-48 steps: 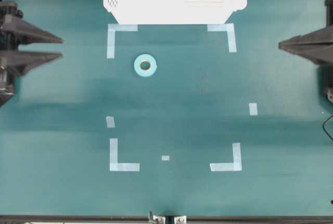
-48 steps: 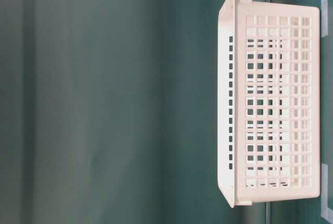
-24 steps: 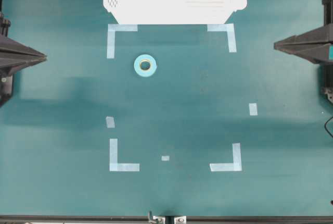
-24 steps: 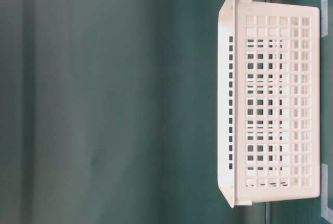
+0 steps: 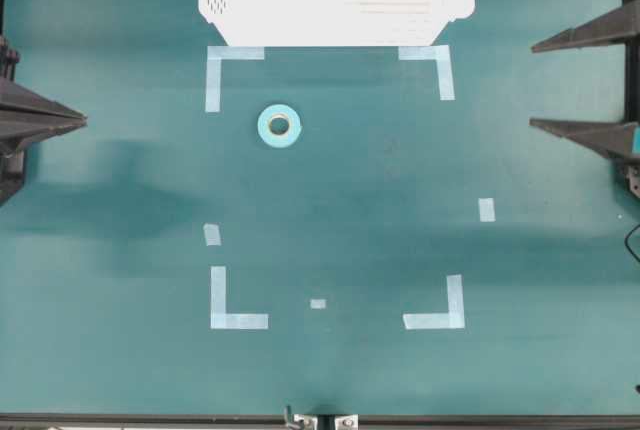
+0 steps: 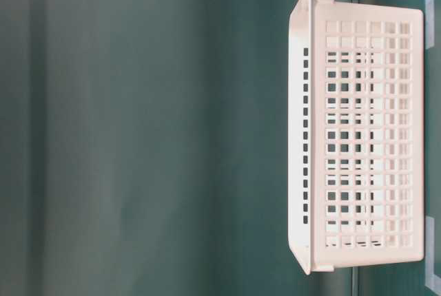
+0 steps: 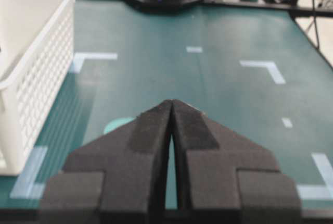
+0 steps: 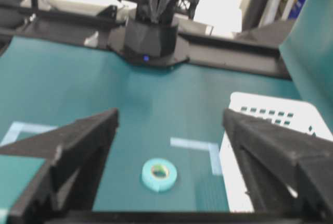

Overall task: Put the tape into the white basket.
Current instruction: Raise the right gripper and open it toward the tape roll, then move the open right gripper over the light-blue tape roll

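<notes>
Since the earlier frame your right claw point(image 5: 583, 83) has parted — its fingers, pressed together a second ago, now stand wide apart and grip nothing. Your left claw point(image 5: 72, 120) has drawn back toward its edge of the mat and its two fingers, spread before, now meet at the tip; you hold nothing there either. Tape point(image 5: 280, 125) and basket point(image 5: 335, 20) lie where they lay before.

From your left claw, the tape sits well ahead on the green mat point(image 5: 360, 210) and a little toward the basket side; the left wrist view shows only a sliver of it past the closed finger pads point(image 7: 151, 135). From your right claw, the tape point(image 8: 159, 174) lies farther off, framed between the two open fingers point(image 8: 78, 140), flat with its hole upward. The basket stands beyond the tape at the mat's far edge, apart from both claws — its near rim just past two pale corner marks point(image 5: 228, 65). The tape rests inside the marked rectangle, near the corner closest to the basket and touching neither.
</notes>
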`<state>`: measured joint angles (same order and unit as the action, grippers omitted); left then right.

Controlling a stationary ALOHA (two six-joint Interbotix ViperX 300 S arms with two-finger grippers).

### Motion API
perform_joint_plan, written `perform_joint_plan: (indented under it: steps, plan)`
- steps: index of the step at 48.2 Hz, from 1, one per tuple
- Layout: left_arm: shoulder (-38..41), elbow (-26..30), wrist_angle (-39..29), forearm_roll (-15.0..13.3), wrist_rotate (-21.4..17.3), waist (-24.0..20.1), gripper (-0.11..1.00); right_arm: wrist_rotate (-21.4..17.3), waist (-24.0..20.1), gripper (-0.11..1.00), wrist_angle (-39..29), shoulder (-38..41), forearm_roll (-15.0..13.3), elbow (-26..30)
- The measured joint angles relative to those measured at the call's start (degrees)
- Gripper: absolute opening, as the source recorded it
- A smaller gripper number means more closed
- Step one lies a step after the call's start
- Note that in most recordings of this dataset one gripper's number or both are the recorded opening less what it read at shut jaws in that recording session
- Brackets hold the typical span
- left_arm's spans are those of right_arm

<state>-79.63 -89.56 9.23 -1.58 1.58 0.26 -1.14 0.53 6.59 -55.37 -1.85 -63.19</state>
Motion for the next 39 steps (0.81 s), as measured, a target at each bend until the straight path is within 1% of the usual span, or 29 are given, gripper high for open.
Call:
perform_joint_plan:
  steps: [8, 16, 21, 29, 39]
  plan:
    - [-0.6, -1.0, -4.6, 0.0, 0.1, 0.0, -0.11, -0.1, 0.0, 0.96, -5.2, 0.0, 0.0, 2.1]
    - [-0.7, -1.1, -9.3, 0.0, 0.1, 0.0, -0.11, -0.1, 0.0, 0.96, -13.1, 2.1, 0.0, 6.1]
    - [-0.8, -1.1, -9.8, 0.0, 0.1, 0.0, -0.11, -0.2, 0.0, 0.96, -16.8, 4.6, 0.1, 8.3]
    - [-0.8, -1.1, -9.9, 0.0, 0.1, 0.0, -0.11, -0.3, 0.0, 0.96, -19.7, 9.5, 0.2, 12.0]
    - [-0.8, -1.1, -9.9, -0.1, 0.1, 0.0, -0.11, -0.3, 0.0, 0.96, -24.3, 17.0, 0.4, 18.2]
